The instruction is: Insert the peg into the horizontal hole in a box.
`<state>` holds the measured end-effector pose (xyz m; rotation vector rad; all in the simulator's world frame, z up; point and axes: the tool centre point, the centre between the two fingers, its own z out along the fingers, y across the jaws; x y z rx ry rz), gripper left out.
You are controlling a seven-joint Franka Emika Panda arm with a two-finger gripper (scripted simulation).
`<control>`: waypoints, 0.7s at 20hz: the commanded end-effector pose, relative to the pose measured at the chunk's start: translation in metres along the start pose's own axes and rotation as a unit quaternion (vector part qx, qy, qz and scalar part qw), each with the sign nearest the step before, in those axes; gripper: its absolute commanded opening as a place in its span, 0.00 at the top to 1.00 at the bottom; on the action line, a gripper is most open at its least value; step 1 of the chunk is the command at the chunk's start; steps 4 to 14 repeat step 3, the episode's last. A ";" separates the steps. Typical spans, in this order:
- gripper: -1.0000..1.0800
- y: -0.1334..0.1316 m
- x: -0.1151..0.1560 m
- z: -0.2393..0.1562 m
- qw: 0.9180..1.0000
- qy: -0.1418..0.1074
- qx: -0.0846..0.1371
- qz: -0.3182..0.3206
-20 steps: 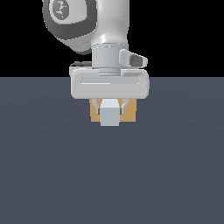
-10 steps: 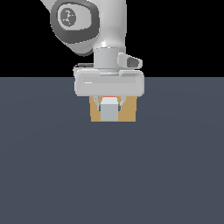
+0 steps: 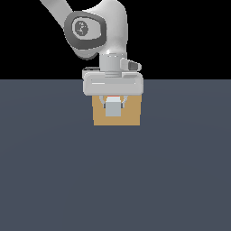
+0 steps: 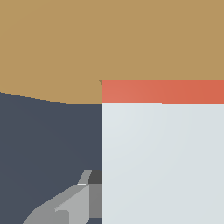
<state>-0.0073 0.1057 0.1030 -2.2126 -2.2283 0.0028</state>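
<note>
Claw still clamping peg at its white end, pushing it further into box than a second ago. Red half mostly sinking into hole, dead centre of face. Insertion nearly finishing.

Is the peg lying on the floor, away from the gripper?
No, the gripper holds the peg up in front of the box.

A flat slate-grey floor — on it sits the tan box.
</note>
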 end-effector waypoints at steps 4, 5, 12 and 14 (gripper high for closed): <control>1.00 0.003 0.009 -0.003 1.000 0.001 -0.003 0.000; 1.00 0.003 0.009 -0.003 1.000 0.001 -0.003 0.000; 1.00 0.003 0.009 -0.003 1.000 0.001 -0.003 0.000; 1.00 0.003 0.009 -0.003 1.000 0.001 -0.003 0.000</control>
